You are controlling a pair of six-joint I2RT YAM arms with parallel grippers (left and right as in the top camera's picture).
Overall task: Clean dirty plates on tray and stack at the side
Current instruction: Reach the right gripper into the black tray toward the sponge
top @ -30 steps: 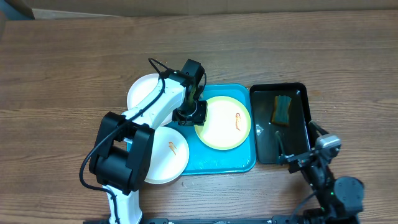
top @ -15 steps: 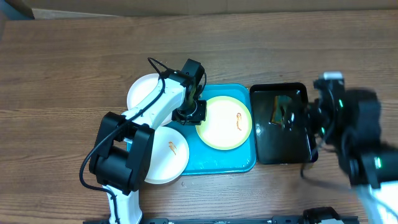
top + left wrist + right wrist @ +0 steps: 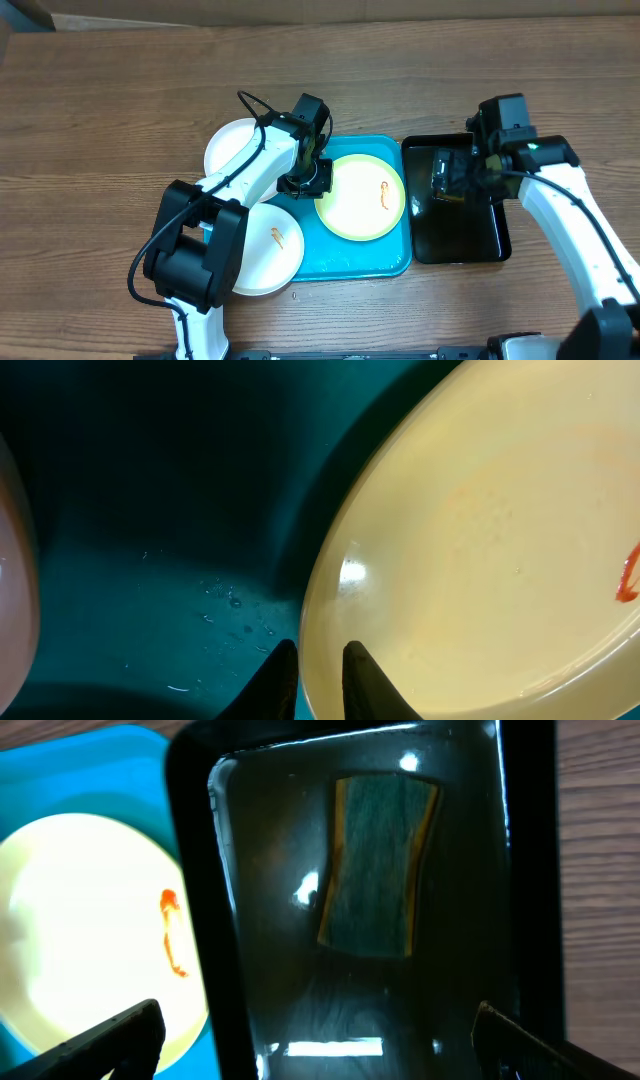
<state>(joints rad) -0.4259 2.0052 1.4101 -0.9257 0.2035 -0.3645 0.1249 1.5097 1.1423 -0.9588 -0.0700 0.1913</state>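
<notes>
Since a second ago: my right arm up from near table edge, now over black tray. Right gripper jaws wide apart, empty, above sponge. Left gripper jaws drawn in, pinching left rim of green-rimmed plate on tray. Far white plate and near white plate hang over tray's far and near edges. Bare blue strip along tray's near side. Wood table.

Three plates, two trays, one sponge.
</notes>
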